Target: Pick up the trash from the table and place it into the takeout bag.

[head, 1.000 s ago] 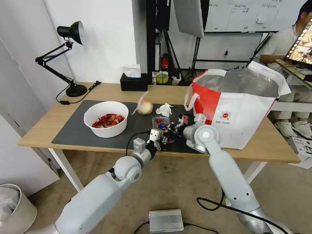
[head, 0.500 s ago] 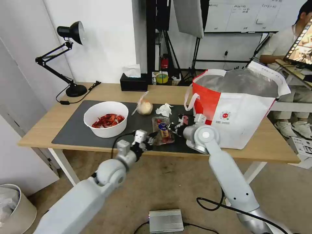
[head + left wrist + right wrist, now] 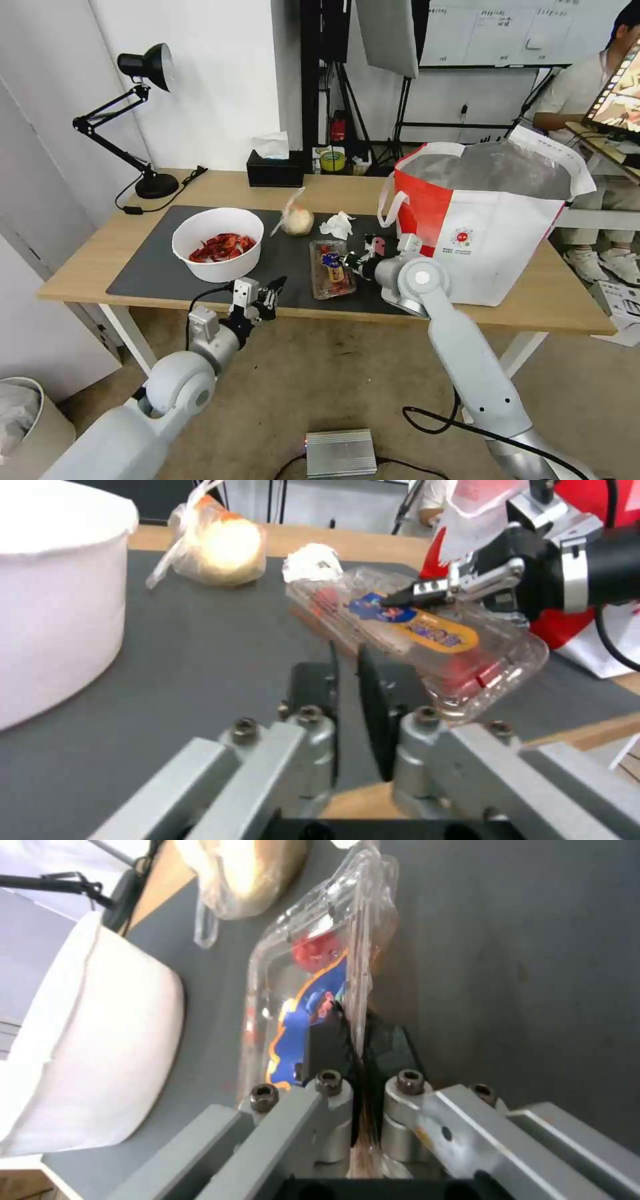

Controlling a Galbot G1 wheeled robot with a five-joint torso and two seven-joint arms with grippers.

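Now my right gripper (image 3: 360, 1040) pinches the tray's (image 3: 332, 268) rim near the table's (image 3: 93, 257) front edge for lifting, while my left gripper (image 3: 268, 295), jaws slightly open, hangs off that edge.

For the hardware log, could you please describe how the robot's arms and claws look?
Both arms are glossy light-grey shells with rounded joints; the right elbow carries a white disc. The left claw and right claw have black fingers on silver bolted brackets, with black cables looping by the wrists.
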